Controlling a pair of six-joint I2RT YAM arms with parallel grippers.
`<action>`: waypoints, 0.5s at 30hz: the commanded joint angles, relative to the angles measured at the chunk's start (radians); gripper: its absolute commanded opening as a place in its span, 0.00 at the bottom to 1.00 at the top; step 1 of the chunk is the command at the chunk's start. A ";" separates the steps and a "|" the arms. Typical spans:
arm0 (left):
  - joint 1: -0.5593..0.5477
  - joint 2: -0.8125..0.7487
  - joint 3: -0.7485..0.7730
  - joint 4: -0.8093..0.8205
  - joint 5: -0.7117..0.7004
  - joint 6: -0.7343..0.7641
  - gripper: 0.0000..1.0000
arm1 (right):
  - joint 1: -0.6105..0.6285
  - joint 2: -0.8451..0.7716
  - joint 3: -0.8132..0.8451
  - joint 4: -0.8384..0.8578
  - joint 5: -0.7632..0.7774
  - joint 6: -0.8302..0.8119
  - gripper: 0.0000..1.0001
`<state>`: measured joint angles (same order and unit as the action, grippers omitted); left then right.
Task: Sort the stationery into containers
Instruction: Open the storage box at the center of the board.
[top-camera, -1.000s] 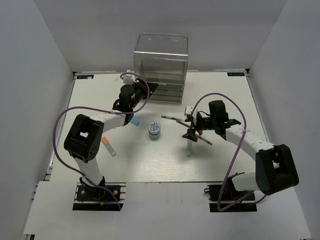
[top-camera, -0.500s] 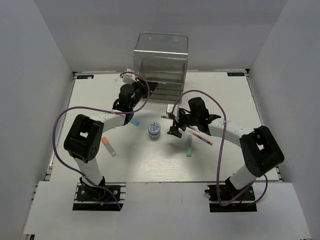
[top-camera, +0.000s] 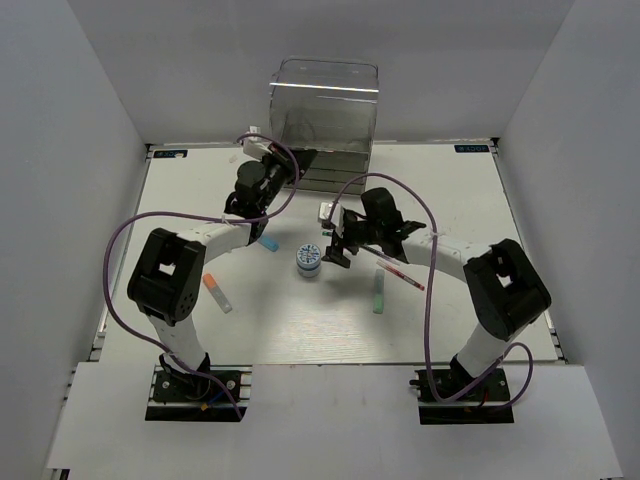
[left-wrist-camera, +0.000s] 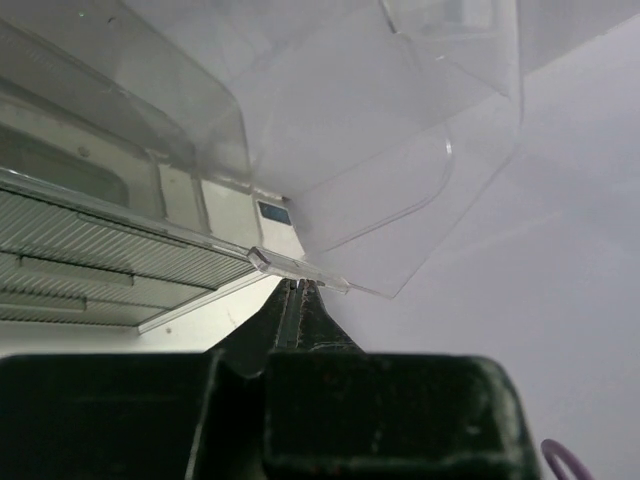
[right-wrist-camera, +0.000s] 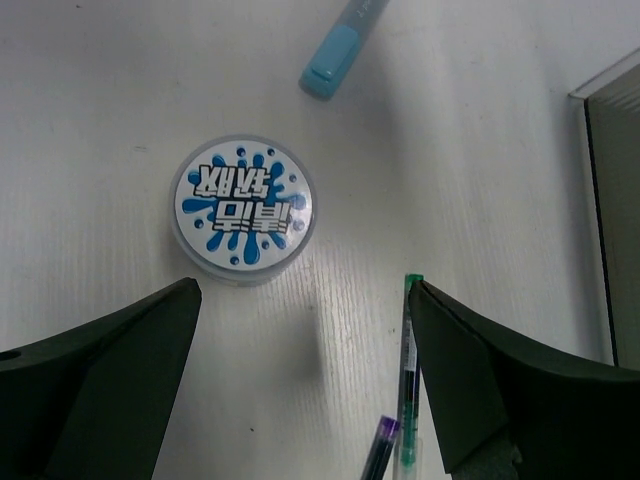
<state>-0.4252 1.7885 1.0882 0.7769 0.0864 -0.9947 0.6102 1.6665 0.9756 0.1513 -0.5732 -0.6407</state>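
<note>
The clear drawer unit (top-camera: 325, 110) stands at the back centre. My left gripper (top-camera: 291, 164) is shut on a thin clear plastic edge (left-wrist-camera: 300, 272) at its lower left front; its grey drawers (left-wrist-camera: 90, 260) lie to the left in the left wrist view. My right gripper (top-camera: 335, 247) is open and empty, hovering just right of the round blue-white pot (top-camera: 309, 260). In the right wrist view the pot (right-wrist-camera: 243, 207) lies ahead of the left finger. A green pen (right-wrist-camera: 408, 370) and a purple-tipped pen (right-wrist-camera: 380, 445) lie by the right finger (right-wrist-camera: 500, 380).
A blue-capped marker (top-camera: 268, 243) lies left of the pot and shows in the right wrist view (right-wrist-camera: 340, 50). An orange-capped marker (top-camera: 217, 292) lies at the left, a red pen (top-camera: 400, 272) and a green marker (top-camera: 379, 297) at the right. White walls enclose the table.
My right gripper has swung left from above the red pen and green marker to beside the pot. My left gripper has risen slightly at the drawer unit, whose top now sits higher in view.
</note>
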 joint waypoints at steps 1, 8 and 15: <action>0.008 -0.060 0.061 0.088 -0.025 -0.013 0.00 | 0.025 0.024 0.054 -0.002 -0.045 -0.036 0.90; 0.017 -0.051 0.070 0.088 -0.025 -0.013 0.00 | 0.056 0.071 0.089 -0.038 -0.073 -0.089 0.90; 0.017 -0.051 0.070 0.088 -0.025 -0.013 0.00 | 0.074 0.130 0.140 -0.055 -0.059 -0.106 0.90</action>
<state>-0.4179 1.7885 1.1103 0.7959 0.0860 -1.0039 0.6716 1.7840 1.0668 0.1028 -0.6167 -0.7219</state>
